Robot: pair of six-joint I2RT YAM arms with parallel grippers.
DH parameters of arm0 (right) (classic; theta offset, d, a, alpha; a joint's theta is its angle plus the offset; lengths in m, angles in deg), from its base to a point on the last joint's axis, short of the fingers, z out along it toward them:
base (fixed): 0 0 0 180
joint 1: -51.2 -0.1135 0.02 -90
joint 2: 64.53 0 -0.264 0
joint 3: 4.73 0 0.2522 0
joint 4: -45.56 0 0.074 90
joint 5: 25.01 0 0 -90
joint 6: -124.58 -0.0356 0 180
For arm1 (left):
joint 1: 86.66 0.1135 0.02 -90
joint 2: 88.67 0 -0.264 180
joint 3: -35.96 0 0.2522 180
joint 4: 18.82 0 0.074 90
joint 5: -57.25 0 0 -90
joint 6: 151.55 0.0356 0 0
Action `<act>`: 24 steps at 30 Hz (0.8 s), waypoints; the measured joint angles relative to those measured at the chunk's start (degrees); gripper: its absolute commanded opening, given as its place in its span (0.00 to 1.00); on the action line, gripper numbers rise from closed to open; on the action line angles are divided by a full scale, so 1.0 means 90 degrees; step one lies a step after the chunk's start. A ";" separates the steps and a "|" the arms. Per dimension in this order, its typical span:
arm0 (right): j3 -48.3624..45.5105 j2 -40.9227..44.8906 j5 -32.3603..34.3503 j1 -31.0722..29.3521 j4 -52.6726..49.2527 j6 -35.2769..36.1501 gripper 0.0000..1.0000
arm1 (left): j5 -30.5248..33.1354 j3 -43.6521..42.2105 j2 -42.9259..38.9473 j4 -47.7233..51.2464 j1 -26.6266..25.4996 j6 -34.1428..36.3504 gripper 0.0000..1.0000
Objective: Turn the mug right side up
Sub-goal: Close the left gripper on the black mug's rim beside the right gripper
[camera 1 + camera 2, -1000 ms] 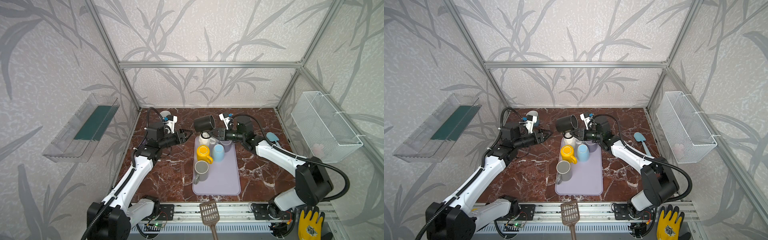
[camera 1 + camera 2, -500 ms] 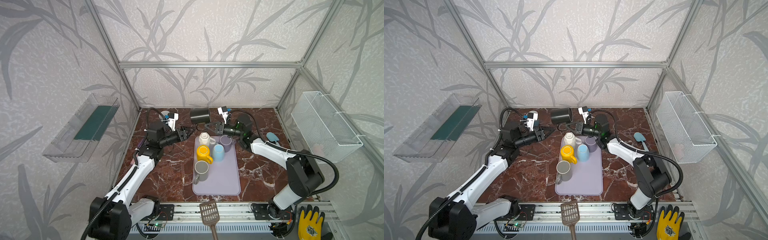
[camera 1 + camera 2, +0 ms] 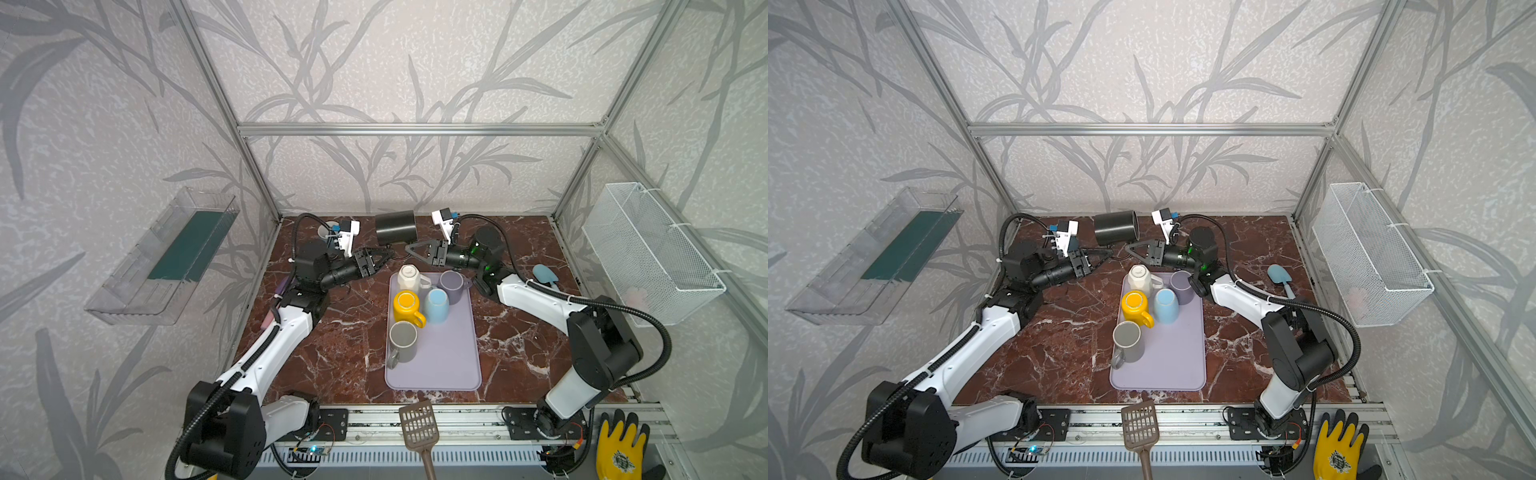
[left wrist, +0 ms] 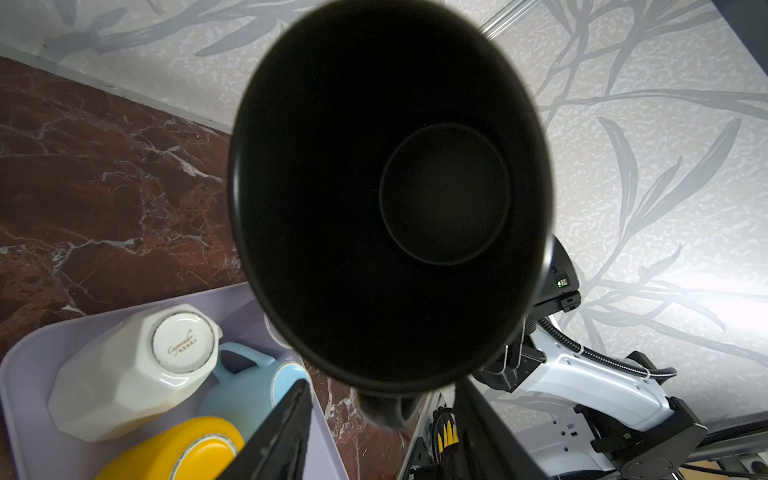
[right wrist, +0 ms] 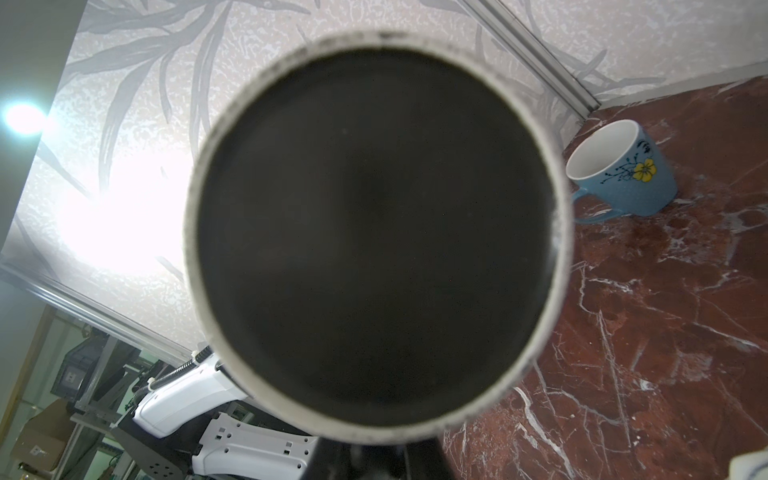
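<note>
The right gripper (image 3: 409, 248) is clamped tight on the handle of the mug (image 3: 395, 227), which hangs on its side in the air above the back of the table (image 3: 345, 357) — its mouth toward the left gripper (image 3: 383, 257). That gripper stands about half open just beside the mug, holding nothing.

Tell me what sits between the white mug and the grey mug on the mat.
The yellow mug stands between white mug and grey mug, seen in both top views.
</note>
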 measured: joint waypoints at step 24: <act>0.0022 -0.0384 -0.0325 -0.0097 0.1214 -0.0680 0.00 | -0.0267 -0.0085 0.0007 -0.0748 0.0002 -0.0600 0.29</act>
